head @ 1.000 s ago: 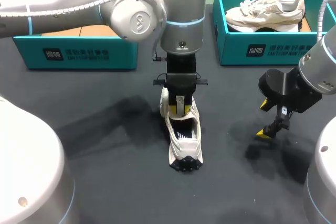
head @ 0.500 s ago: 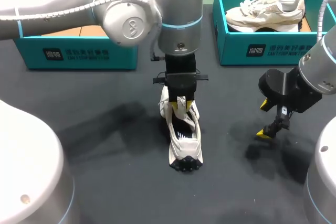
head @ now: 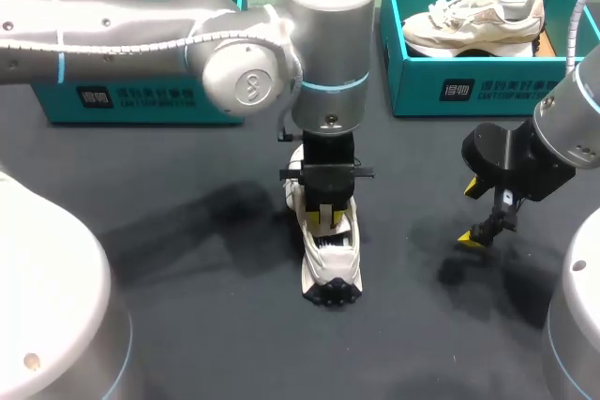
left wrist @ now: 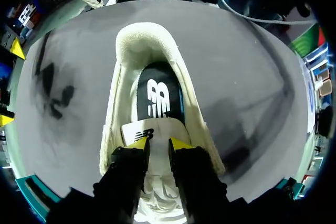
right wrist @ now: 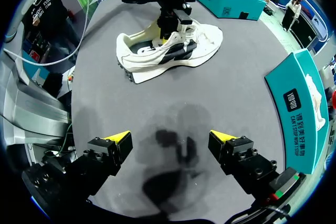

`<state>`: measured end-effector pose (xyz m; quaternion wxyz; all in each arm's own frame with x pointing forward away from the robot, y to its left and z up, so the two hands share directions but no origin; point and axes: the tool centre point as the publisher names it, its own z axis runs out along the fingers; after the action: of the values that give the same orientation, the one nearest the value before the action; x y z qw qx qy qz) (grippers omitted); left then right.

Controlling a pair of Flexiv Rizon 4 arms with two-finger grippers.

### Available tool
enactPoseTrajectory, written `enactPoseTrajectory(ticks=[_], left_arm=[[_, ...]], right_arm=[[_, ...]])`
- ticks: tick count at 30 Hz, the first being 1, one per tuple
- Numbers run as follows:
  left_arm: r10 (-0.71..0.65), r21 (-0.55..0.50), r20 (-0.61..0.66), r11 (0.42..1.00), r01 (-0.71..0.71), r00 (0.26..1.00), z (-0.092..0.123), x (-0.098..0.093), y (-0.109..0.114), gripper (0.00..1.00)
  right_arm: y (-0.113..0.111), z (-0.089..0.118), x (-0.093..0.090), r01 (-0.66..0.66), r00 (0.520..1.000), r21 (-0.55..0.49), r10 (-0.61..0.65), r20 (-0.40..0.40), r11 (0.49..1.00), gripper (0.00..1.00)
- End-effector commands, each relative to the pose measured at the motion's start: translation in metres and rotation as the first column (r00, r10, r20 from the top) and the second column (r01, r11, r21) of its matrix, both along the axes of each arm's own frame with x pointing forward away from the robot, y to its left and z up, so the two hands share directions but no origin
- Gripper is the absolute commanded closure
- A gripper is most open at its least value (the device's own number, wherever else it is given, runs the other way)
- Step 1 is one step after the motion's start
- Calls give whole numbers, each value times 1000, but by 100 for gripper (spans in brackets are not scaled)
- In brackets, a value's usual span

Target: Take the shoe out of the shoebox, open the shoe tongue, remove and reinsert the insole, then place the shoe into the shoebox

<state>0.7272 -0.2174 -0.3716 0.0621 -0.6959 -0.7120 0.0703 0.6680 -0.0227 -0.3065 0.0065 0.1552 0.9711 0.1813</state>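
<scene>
White shoe [head: 330,264]: stands on its sole on the dark desk [head: 187,325], under the left arm.
Left pincer [left wrist: 159,144]: closed on the tongue [left wrist: 140,132] from above.
Right pincer [right wrist: 170,137]: spread open, hovering well apart from the shoe.
Advice: draw the tongue gently toward the toe until the black insole [left wrist: 157,95] lies fully exposed; avoid lifting the shoe.

Your shoe [head: 330,259] lies mid-table [head: 187,325] under the left gripper [head: 326,217], with the right gripper [head: 469,215] well apart to its right. Behind right stands the shoebox [head: 469,91] holding a second shoe [head: 473,21]; behind left, another box [head: 141,100].
</scene>
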Motion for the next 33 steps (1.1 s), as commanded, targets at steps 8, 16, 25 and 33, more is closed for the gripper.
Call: enactPoseTrajectory(ticks=[8, 16, 25, 33], left_arm=[[17, -105, 71, 994, -9, 997, 79, -20, 25, 73], [134, -45, 24, 990, -133, 991, 98, -33, 27, 29], [201, 45, 33, 978, -202, 979, 108, -53, 27, 0], [252, 49, 26, 966, -253, 967, 104, -53, 27, 0]], right_arm=[[0, 0, -1, 2, 1000, -2, -2, 2, 1000, 0], [0, 0, -1, 2, 1000, -2, -2, 2, 1000, 0], [0, 0, -1, 2, 1000, -2, -2, 2, 1000, 0], [0, 0, -1, 2, 1000, -2, -2, 2, 1000, 0]])
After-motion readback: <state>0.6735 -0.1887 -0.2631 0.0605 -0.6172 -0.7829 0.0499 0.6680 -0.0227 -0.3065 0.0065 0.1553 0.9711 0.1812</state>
